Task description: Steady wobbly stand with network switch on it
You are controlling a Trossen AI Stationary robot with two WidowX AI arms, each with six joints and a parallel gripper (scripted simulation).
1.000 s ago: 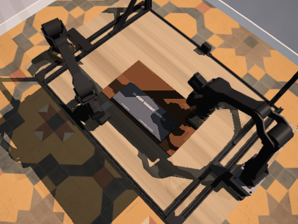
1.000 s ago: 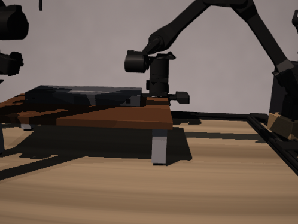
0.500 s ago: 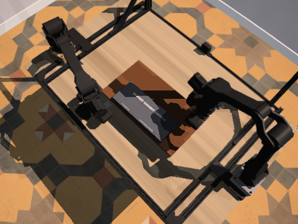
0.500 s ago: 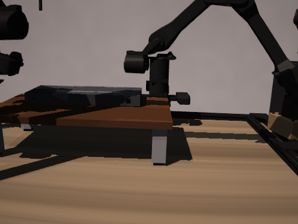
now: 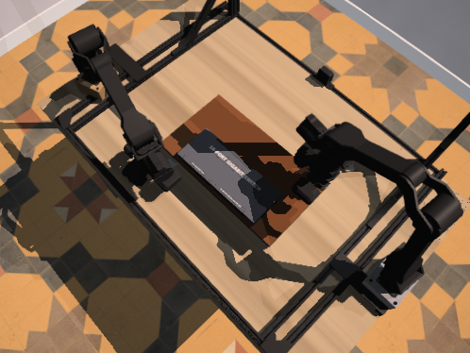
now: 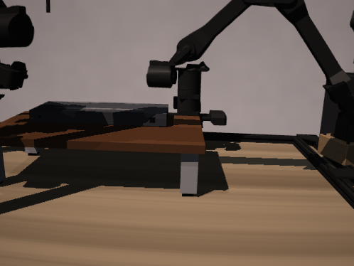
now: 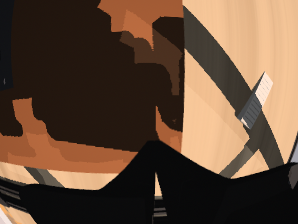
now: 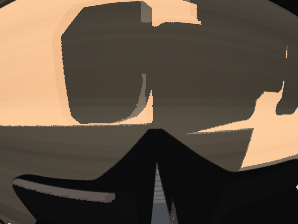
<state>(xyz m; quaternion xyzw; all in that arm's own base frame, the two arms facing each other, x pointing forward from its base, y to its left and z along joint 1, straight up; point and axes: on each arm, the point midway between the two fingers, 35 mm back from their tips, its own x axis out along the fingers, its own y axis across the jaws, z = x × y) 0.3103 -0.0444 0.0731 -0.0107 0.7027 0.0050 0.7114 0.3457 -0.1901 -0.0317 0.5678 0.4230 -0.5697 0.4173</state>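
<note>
stand: the brown-topped stand (image 5: 212, 113) (image 6: 178, 136) (image 7: 140, 160) is on the wooden table (image 5: 283, 104) (image 6: 249, 220) (image 7: 225, 30) (image 8: 25, 75); i cannot tell whether it sits level.
network switch: the 16-port gigabit switch (image 5: 226, 179) (image 6: 99, 114) (image 7: 6, 45) lies label up on the stand's top.
near leg: a pale leg (image 6: 189, 178) with a dark foot under one corner.
wedge: a ribbed wedge (image 7: 257, 100) lies on the table, apart from the stand's edge.
left gripper: my left gripper (image 5: 309, 189) (image 7: 153, 147) is clenched on nothing, by the stand's corner.
right gripper: my right gripper (image 5: 162, 176) (image 8: 155, 135) is closed on another ribbed wedge, beside the stand.
</note>
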